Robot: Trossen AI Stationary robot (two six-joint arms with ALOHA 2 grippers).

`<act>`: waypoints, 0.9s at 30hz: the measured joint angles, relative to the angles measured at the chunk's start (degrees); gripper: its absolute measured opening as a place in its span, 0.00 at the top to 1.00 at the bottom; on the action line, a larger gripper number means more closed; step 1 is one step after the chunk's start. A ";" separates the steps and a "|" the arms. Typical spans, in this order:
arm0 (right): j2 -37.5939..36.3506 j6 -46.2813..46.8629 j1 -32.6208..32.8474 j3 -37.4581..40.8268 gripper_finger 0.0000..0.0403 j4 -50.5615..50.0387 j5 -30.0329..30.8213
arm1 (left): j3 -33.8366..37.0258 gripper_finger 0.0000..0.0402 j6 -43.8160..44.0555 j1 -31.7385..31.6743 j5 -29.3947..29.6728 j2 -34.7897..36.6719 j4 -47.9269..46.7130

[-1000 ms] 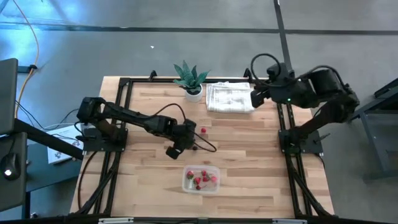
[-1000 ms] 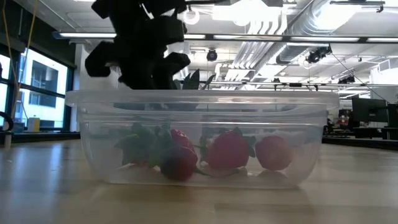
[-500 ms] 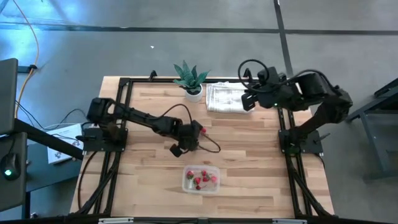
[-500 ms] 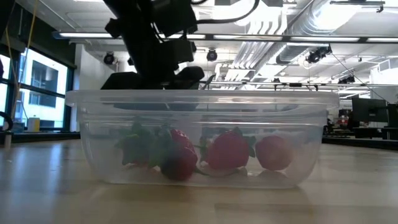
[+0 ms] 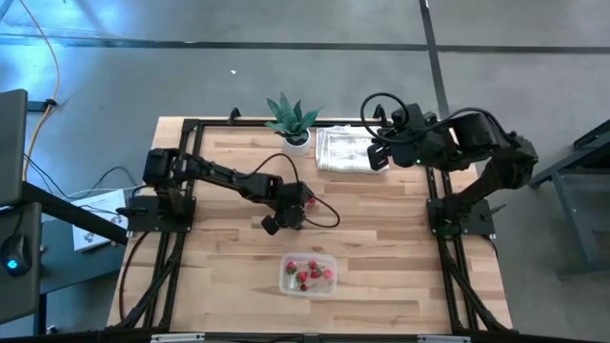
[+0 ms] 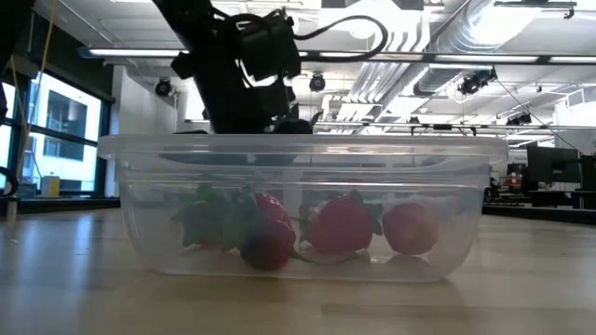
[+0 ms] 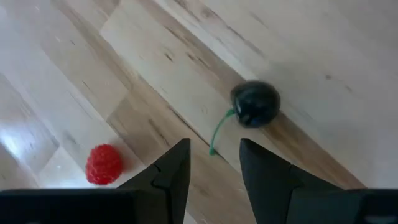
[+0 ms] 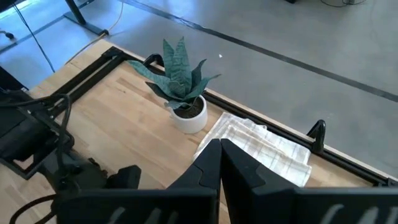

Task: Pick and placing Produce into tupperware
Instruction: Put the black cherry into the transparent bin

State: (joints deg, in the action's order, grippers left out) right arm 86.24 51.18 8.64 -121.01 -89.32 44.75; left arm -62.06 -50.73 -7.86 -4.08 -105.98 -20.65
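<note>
Left gripper (image 7: 211,163) parted, pointed down over dark cherry (image 7: 255,104) on table (image 7: 323,56).

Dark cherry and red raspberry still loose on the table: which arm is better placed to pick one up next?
Left. Its open gripper hangs just above the dark cherry and raspberry; the right gripper sits over the white cloth.
</note>
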 joint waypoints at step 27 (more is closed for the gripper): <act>0.00 0.43 0.00 0.00 1.00 -0.11 0.61 | -0.04 0.68 4.93 -0.03 -1.74 -3.03 4.08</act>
State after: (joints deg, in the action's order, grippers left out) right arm 86.24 51.61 8.64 -121.01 -89.43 45.36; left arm -62.11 -45.81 -7.89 -5.81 -109.01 -16.56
